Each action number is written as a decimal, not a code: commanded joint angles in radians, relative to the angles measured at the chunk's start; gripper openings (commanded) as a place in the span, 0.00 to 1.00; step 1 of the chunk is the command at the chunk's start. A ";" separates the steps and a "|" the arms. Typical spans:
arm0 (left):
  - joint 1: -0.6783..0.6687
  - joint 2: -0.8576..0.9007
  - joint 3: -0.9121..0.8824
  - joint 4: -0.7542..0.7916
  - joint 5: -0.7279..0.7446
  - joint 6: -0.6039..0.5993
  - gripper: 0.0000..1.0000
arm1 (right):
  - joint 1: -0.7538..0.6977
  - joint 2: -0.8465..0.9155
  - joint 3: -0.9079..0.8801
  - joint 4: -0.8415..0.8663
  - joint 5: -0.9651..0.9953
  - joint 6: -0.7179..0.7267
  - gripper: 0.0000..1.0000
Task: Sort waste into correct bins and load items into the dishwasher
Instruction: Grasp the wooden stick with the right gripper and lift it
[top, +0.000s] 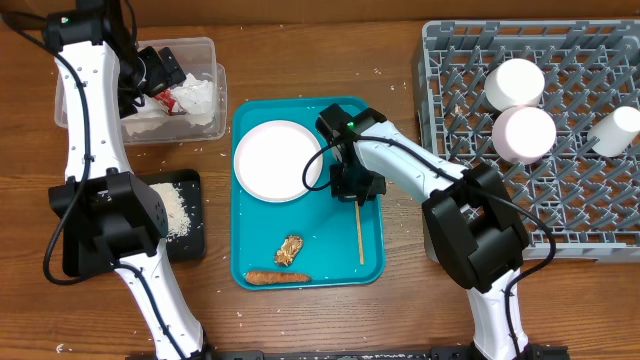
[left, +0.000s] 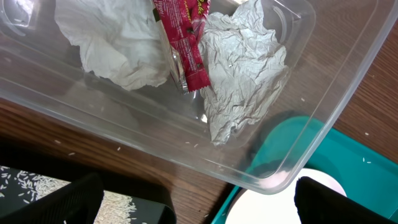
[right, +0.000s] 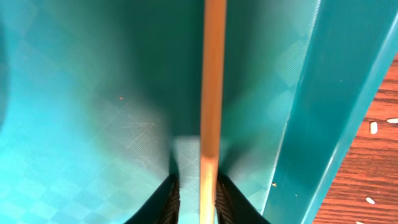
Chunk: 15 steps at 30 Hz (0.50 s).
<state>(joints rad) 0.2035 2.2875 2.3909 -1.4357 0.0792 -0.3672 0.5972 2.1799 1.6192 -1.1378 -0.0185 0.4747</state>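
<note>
The thin wooden stick (top: 360, 235) (right: 211, 74) lies along the right side of the teal tray (top: 370, 270). My right gripper (top: 357, 190) (right: 198, 190) stands astride its middle, jaws almost closed; one pad touches the stick and a thin gap shows at the other. A white plate (top: 278, 160), a brown food lump (top: 289, 250) and a brown-orange food stick (top: 276, 278) also lie on that tray. My left gripper (top: 150, 72) (left: 199, 205) hangs open and empty over the clear tub (top: 210, 50), which holds crumpled napkins (left: 242, 68) and the red-and-silver wrapper (left: 183, 43).
The black tray (top: 190, 245) with rice (top: 170, 205) sits left of the teal tray. The grey dish rack (top: 440, 60) at the right holds three white dishes (top: 524, 133). Loose rice grains (right: 374, 127) lie on the wood by the teal tray's rim.
</note>
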 joint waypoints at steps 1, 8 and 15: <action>-0.001 -0.011 0.019 0.004 0.008 -0.006 1.00 | 0.003 0.007 -0.016 -0.003 0.017 0.017 0.15; -0.004 -0.011 0.019 0.004 0.007 -0.006 1.00 | 0.003 0.006 0.014 -0.033 0.016 0.024 0.04; -0.003 -0.011 0.019 0.004 0.007 -0.006 1.00 | -0.038 -0.014 0.195 -0.182 0.018 0.010 0.04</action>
<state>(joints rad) 0.2035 2.2875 2.3909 -1.4357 0.0792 -0.3672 0.5915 2.1826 1.7046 -1.2903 -0.0177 0.4927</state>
